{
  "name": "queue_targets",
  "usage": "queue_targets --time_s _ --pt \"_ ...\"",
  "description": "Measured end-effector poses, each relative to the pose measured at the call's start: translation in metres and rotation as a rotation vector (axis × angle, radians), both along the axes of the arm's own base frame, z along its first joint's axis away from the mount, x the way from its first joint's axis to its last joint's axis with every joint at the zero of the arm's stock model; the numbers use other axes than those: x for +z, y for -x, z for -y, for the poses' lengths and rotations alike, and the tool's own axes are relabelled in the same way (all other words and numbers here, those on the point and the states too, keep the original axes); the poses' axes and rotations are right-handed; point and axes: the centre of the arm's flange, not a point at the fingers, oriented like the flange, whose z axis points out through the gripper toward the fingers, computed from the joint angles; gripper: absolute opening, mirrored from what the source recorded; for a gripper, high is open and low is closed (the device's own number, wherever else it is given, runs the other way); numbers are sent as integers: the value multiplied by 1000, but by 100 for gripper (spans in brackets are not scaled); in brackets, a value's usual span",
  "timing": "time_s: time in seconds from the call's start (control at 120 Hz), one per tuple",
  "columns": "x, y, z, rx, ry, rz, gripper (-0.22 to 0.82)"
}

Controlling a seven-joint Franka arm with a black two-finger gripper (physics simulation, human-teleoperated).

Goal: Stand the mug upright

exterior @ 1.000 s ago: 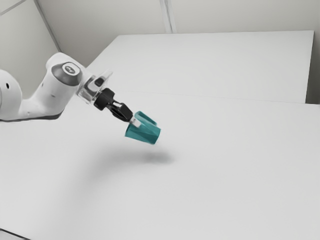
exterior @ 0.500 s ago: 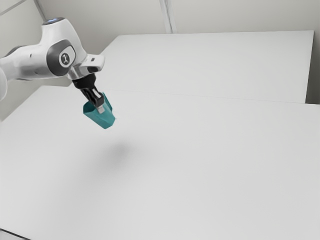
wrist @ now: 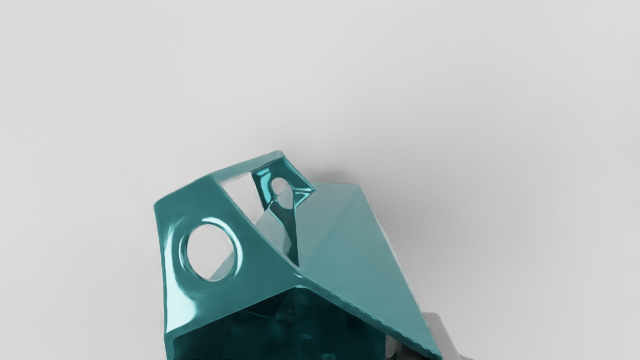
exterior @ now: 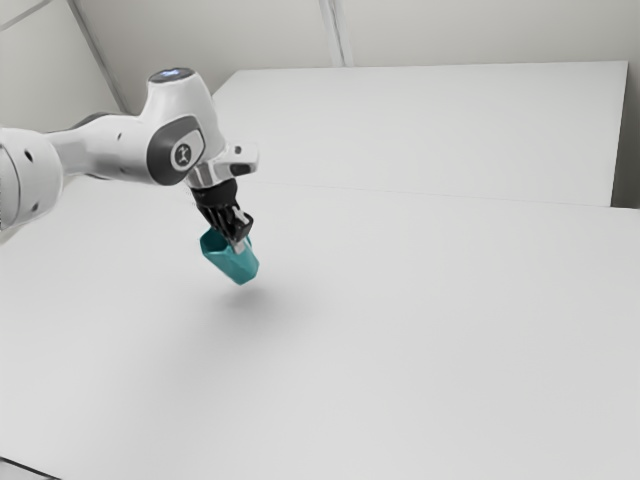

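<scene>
1. Beyond the white table, I saw a pale wall.
2. The arm reached over the table from the exterior view's left.
3. Its gripper had the mug pinched between its fingers.
4. The mug hung tilted, a little above the table.

A white tabletop meets a pale flat panel along a faint seam, before a grey wall bearing an upright strip; a thin dark line cuts the exterior view's lower left corner.
</scene>
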Motion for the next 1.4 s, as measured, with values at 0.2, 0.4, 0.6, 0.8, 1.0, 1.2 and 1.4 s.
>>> queue_targets --time_s 0.2,0.4,0.6,0.8,1.0,1.2,1.4 --pt "-16 -2 11 39 -2 -15 -18" --pt "-36 -5 9 84 -6 -43 -18" --pt "-55 -7 9 115 -9 -73 -18" --pt "-59 -8 9 136 -8 -81 7" --pt "-38 -7 11 146 -3 -49 39" --pt "15 -15 4 167 1 -5 52" --pt "85 -28 -9 194 2 33 57"
